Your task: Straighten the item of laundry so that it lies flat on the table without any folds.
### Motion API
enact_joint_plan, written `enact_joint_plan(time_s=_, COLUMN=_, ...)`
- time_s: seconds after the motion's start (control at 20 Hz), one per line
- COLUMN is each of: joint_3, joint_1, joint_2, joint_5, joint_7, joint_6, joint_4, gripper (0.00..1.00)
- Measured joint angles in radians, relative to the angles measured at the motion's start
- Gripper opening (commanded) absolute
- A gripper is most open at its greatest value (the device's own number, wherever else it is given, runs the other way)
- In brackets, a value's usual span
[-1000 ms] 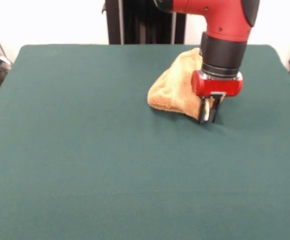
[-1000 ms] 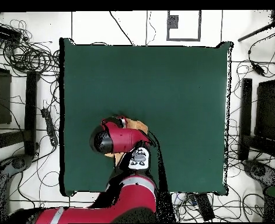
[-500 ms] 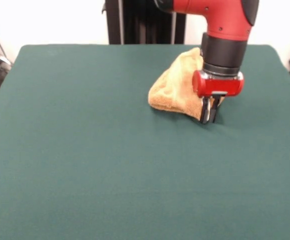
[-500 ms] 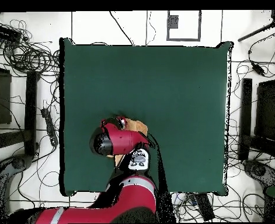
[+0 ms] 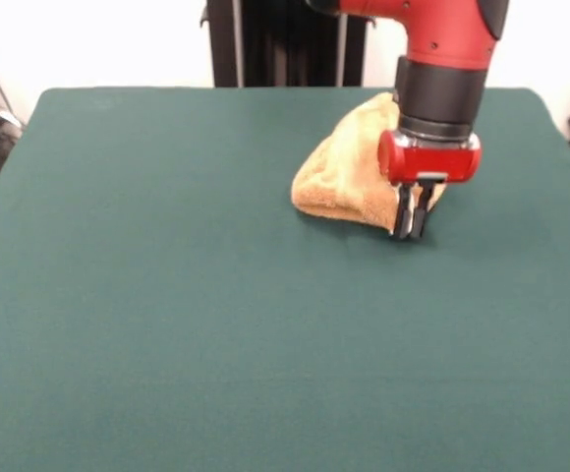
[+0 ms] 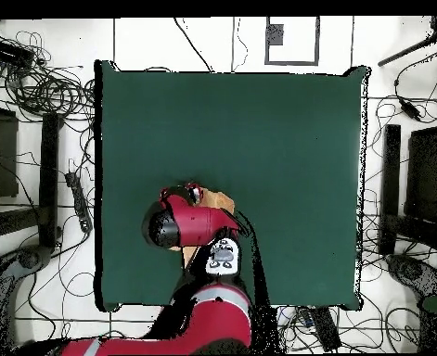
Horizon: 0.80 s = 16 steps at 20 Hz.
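Observation:
The orange-tan towel (image 5: 349, 172) lies bunched and folded on the far right part of the green table (image 5: 216, 324). My gripper (image 5: 410, 234) points straight down at the towel's near right corner. Its fingers (image 5: 402, 211) stand close together, pinching the towel's edge just above the cloth. In the overhead view only a small bit of the towel (image 6: 224, 200) shows beside the red arm (image 6: 189, 225), which hides the gripper. The care tag is hidden.
The table (image 6: 259, 120) stretches wide to the left and front of the towel in the front view. The black pedestal (image 5: 285, 44) stands behind the far edge. Cables and equipment lie on the floor around the table (image 6: 45, 88).
The gripper has risen slightly and shifted a little to the right at the towel's corner. The towel's shape has hardly changed.

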Motion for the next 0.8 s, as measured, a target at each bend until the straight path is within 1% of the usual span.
enact_joint_plan(time_s=0.25, joint_3=0.003, joint_1=-0.026, joint_2=-0.082, joint_5=-0.028, joint_7=0.000, joint_6=0.007, joint_4=0.038, gripper=0.00)
enact_joint_plan(time_s=0.5, joint_3=0.004, joint_1=-0.055, joint_2=-0.168, joint_5=-0.039, joint_7=0.000, joint_6=0.050, joint_4=0.070, gripper=0.00)
enact_joint_plan(time_s=0.55, joint_3=0.006, joint_1=-0.068, joint_2=-0.200, joint_5=-0.042, joint_7=0.000, joint_6=0.069, joint_4=0.080, gripper=0.00)
enact_joint_plan(time_s=0.65, joint_3=0.011, joint_1=-0.081, joint_2=-0.227, joint_5=-0.047, joint_7=0.000, joint_6=0.086, joint_4=0.088, gripper=0.00)
enact_joint_plan(time_s=0.8, joint_3=0.041, joint_1=-0.134, joint_2=-0.300, joint_5=-0.073, joint_7=0.000, joint_6=0.125, joint_4=0.113, gripper=0.00)
